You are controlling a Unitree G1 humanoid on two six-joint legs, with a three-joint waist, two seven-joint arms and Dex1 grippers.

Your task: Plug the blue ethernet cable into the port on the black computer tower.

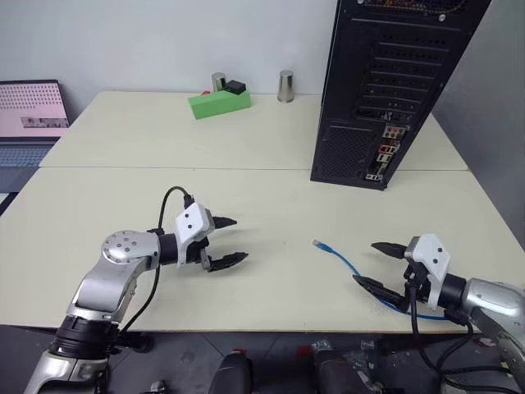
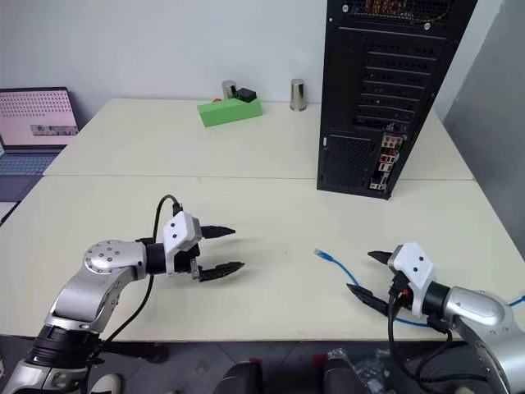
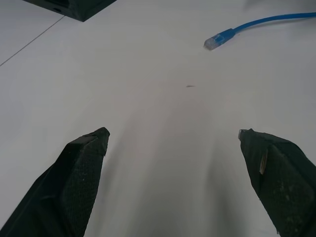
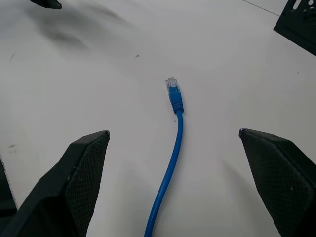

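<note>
- While the blue ethernet cable (image 1: 344, 261) is lying unplugged on the table (image 1: 246, 189), I am seeing its plug pointing far-left, toward neither the black computer tower (image 1: 385, 90) nor its port (image 1: 373, 175).
- The right gripper (image 1: 377, 264) is hovering wide and empty just right of it, nearer than the left gripper (image 1: 228, 241), also wide.

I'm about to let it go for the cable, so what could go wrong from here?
The cable lies flat on the table, so the open right gripper may pinch the thin cord badly or push the plug away. The port sits low on the tower, among crowded connectors, so misalignment seems likely.
</note>
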